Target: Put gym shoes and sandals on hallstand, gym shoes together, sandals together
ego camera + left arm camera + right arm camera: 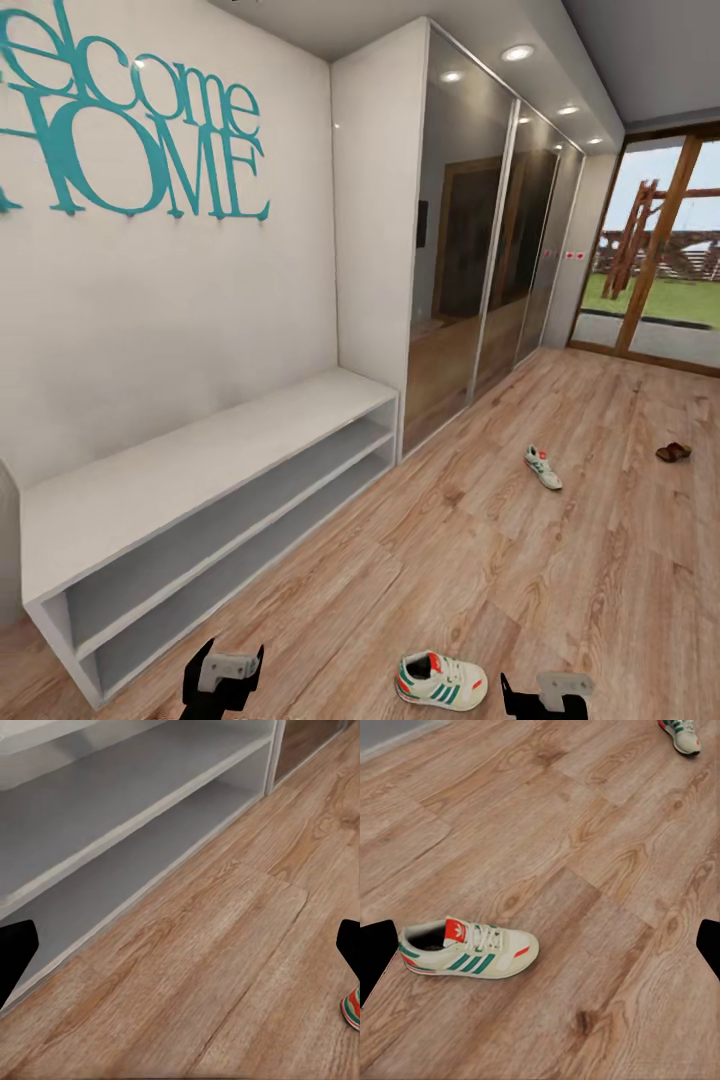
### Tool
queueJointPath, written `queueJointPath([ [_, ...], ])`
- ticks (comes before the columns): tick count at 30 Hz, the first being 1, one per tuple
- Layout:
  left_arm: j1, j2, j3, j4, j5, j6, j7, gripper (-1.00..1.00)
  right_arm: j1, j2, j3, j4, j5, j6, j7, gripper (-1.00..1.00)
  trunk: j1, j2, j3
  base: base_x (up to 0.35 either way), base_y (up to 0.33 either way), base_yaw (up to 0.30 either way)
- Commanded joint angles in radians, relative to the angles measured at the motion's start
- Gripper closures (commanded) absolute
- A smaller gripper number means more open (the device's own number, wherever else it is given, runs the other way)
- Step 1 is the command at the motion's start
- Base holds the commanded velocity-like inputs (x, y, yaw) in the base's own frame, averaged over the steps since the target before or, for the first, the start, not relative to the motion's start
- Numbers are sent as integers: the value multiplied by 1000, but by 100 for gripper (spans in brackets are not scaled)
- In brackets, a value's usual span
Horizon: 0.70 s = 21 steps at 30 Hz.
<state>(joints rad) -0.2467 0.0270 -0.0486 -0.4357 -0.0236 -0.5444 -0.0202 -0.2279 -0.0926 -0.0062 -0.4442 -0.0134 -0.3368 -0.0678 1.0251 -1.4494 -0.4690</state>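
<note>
From the head camera, I have the near gym shoe (441, 681) lying on the corridor floor (520, 560) between my two grippers, closer to the right gripper (545, 697) than the left gripper (222, 678). The far gym shoe (543, 467) and a sandal (674, 452) sit well off down the corridor. The hallstand (190, 470) is bare; teal wall lettering (130, 140) reads "elcome HOME".

Left wrist: fingers apart, empty, facing the hallstand's shelves (112, 817); a shoe edge (351, 1009) peeks in.

Right wrist: fingers apart, empty. The shoe (469, 949) lies crosswise ahead, its long axis running finger to finger, three green stripes showing. I judge the right arm takes it.
</note>
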Motion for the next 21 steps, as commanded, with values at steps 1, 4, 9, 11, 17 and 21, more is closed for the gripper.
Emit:
queueJointPath([
  [1,-1,1,-3,1,-2,-3,2,-100,0,0,0,0,-1,-3,-2,-100,0,-1,-1,0,0,245],
  [4,-1,1,-3,1,-2,-3,2,-100,0,0,0,0,-1,-3,-2,-100,0,-1,-1,0,0,251],
  [9,0,1,-2,1,-2,-4,2,-100,1,0,0,1,-1,-4,-4,-100,0,-1,-1,0,0,266],
  [11,0,1,-3,1,-1,-4,2,-100,1,0,0,1,-1,-4,-4,-100,0,-1,-1,0,0,274],
  [17,0,1,-3,1,-2,-3,2,-100,1,1,0,1,-1,-4,-4,-100,0,-1,-1,0,0,279],
  [21,0,1,-4,2,-2,-3,2,-100,1,1,0,1,-2,-4,-4,-100,0,-1,-1,0,0,283],
])
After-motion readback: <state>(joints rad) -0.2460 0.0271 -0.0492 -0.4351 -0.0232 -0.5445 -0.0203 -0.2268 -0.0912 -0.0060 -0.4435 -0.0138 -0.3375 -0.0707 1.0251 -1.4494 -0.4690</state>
